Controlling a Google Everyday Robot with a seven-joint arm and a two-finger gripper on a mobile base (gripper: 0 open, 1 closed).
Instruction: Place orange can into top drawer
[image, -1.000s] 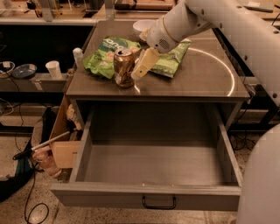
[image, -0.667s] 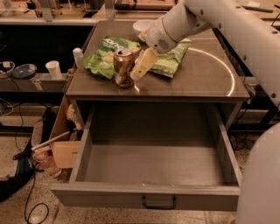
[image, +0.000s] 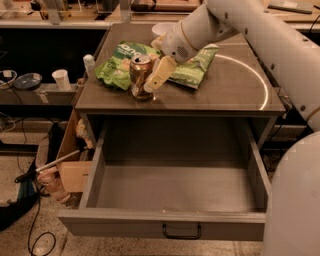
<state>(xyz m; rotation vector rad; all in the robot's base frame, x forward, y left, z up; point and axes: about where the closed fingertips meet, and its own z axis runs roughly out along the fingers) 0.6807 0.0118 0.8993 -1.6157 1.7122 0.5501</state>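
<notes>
Orange can (image: 139, 75) stands on bench top near front edge, left of middle | gripper (image: 151, 82) right against it, clamped or not: cannot tell | top drawer (image: 175, 192) open, can not yet inside.

White letters on the left green chip bag (image: 112, 70), near its top edge, are the only text I can half read: roughly "ore", partly hidden behind the orange can (image: 140, 70), so the brand is unclear. The right green chip bag (image: 196, 69) has pale print that is too small to read, and the can's patterned print gives me no legible word or number. My gripper (image: 146, 84) is at the can's right side on the cabinet top (image: 225, 95) and carries no readable marking.
</notes>
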